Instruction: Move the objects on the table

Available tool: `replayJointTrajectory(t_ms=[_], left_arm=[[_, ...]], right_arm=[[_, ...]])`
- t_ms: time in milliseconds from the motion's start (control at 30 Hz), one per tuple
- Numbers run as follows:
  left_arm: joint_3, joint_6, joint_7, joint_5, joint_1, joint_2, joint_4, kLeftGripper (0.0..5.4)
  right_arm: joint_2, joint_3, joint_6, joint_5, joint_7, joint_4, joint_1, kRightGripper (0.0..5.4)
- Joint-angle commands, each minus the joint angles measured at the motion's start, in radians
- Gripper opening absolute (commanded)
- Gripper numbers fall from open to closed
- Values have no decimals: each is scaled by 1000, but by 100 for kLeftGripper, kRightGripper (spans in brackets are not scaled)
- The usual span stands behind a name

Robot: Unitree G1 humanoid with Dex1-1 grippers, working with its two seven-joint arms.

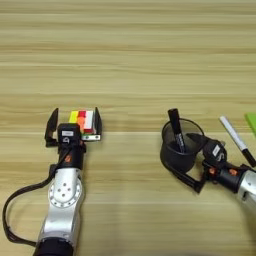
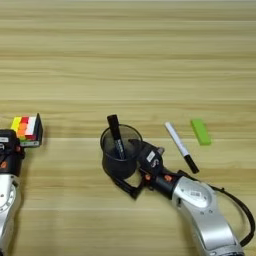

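Left eye view, far left: left gripper (image 1: 73, 126) is above the table (image 1: 130, 60) with its two black fingers spread wide, one on each side of the multicoloured puzzle cube (image 1: 85, 121). The cube is between the fingers, closer to the right-hand one; can't tell if either finger actually touches it. The silver left forearm runs from bottom left up to the gripper, with a black cable looping off its left side.

Centre-right: the dark pen cup (image 2: 120, 152) stands upright on the table. A black marker pen (image 2: 116, 136) is inside it, leaning a bit to the left, top end sticking out above the rim.

Right gripper (image 2: 134, 167) comes in from the lower right and is at the cup. Fingers are apart and straddle the cup: one black finger curves around under the cup's near side, the other sits against the cup's right side near the rim. It is open, not clasping the cup's wall.

Further right, in the right eye view: a white marker with a black cap (image 2: 181, 146) lies diagonally on the table, apart from the cup, cap end pointing lower right. Just right of it is a small green block (image 2: 200, 131), flat on the table, not touching the marker.
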Motion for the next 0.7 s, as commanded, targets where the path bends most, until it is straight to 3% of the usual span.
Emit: replayJointTrajectory(t_ms=[33,467,700], left_arm=[[2,16,3,2,8,0,-10,540],[2,15,4,3,5,0,-5,540],[1,16,4,3,9,0,-13,540]], right_arm=[[-33,-21,14,8,4,-40,19,537],[-50,-17,16,3,14,-24,30,537],[-74,-59,17,17,8,-31,57,537]])
